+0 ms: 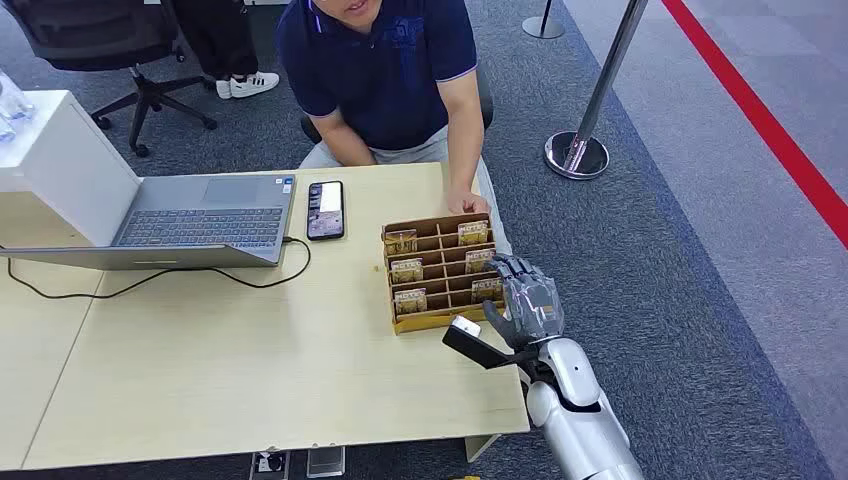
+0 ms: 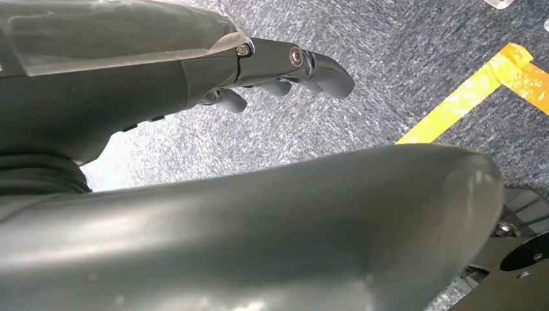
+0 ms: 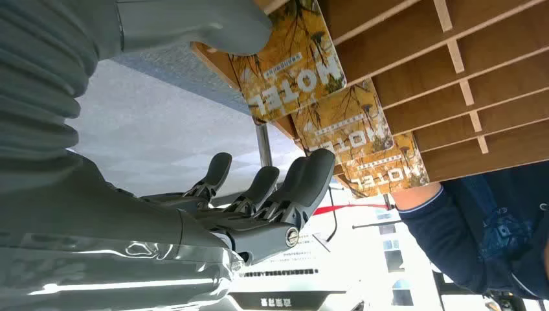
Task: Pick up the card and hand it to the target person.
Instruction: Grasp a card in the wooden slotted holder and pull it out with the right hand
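Silver arm: the right arm [image 1: 580,410] comes up from below at the near right corner of the surface [image 1: 250,380].
Right hand: the right hand [image 1: 525,300] hangs over the near right side of the card box [image 1: 440,270], palm side down.
Fingers: the dark fingers [image 3: 272,188] are apart and a little bent. They hold nothing. The thick grey thumb [image 3: 194,26] is on the other side of the nearest card.
Card: the nearest card [image 3: 291,58] is yellow and says MOTEL. It stands in a slot of the box, between the thumb and the fingers. The thumb tip is right at its edge; I cannot tell if it touches. The fingers are apart from it.
More cards: two more yellow cards [image 3: 362,142] stand in slots behind it.
Right wrist view: it shows the gap between fingers and card up close, and the thin wooden walls of the slots.
Head view: it shows the whole box with more cards, lying on the pale wooden surface.
Left hand: the left hand [image 2: 285,74] hangs over grey carpet [image 2: 388,58] near yellow tape [image 2: 472,94]. Its fingers are curled a bit, with nothing in them.
Farther back: a phone [image 1: 325,210] and an open laptop [image 1: 190,225] with a black cable.
Person: a person in a dark blue shirt [image 1: 385,70] sits at the far side, one hand [image 1: 467,203] by the box.
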Controlling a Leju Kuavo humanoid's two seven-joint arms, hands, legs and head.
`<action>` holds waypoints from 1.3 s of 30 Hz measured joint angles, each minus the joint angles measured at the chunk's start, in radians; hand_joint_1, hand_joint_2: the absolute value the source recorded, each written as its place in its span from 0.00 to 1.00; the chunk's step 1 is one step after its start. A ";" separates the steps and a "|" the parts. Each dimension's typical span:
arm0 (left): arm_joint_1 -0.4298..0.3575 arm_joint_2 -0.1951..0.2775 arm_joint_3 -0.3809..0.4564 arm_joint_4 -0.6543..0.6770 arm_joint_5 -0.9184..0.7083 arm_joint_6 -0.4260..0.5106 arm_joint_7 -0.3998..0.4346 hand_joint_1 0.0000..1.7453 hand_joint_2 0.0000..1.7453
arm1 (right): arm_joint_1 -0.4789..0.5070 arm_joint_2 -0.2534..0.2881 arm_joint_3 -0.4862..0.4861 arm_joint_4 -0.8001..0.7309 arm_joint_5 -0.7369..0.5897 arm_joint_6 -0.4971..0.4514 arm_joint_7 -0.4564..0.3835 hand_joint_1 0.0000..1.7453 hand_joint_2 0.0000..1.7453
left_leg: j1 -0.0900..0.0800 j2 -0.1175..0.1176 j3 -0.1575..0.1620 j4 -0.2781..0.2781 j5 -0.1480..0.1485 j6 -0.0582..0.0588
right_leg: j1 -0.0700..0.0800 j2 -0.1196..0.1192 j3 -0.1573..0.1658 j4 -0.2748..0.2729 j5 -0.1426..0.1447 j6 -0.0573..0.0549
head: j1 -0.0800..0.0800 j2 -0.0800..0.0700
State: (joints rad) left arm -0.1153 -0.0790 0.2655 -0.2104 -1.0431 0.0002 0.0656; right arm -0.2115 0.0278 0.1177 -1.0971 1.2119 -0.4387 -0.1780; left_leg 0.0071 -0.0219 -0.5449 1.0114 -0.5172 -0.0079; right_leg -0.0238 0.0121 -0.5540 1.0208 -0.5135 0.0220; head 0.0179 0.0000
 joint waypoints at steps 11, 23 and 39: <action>0.001 -0.002 0.006 0.000 -0.001 0.002 0.000 0.00 0.00 | -0.024 -0.002 0.012 0.014 0.002 -0.001 -0.001 0.40 1.00 | 0.000 0.000 0.000 0.000 0.000 0.000 | 0.000 0.000 0.000 0.000 0.000 0.000 | 0.000 0.000; 0.004 -0.003 0.007 0.000 -0.005 0.004 -0.008 0.00 0.00 | -0.036 -0.010 0.018 0.042 0.002 0.001 0.011 0.31 1.00 | 0.000 0.000 0.000 0.000 0.000 0.000 | 0.000 0.000 0.000 0.000 0.000 0.000 | 0.001 0.000; 0.008 -0.006 0.011 0.000 -0.020 0.006 -0.010 0.00 0.00 | -0.042 -0.018 0.009 0.060 0.000 -0.007 0.015 0.34 1.00 | 0.000 0.000 0.001 0.000 0.000 0.000 | 0.000 0.000 0.001 0.000 0.000 0.000 | 0.000 0.000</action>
State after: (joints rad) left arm -0.1076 -0.0845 0.2766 -0.2106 -1.0628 0.0065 0.0557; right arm -0.2539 0.0099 0.1266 -1.0369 1.2116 -0.4454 -0.1625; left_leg 0.0071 -0.0218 -0.5437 1.0117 -0.5170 -0.0077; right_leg -0.0238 0.0121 -0.5533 1.0206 -0.5133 0.0221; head 0.0184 0.0000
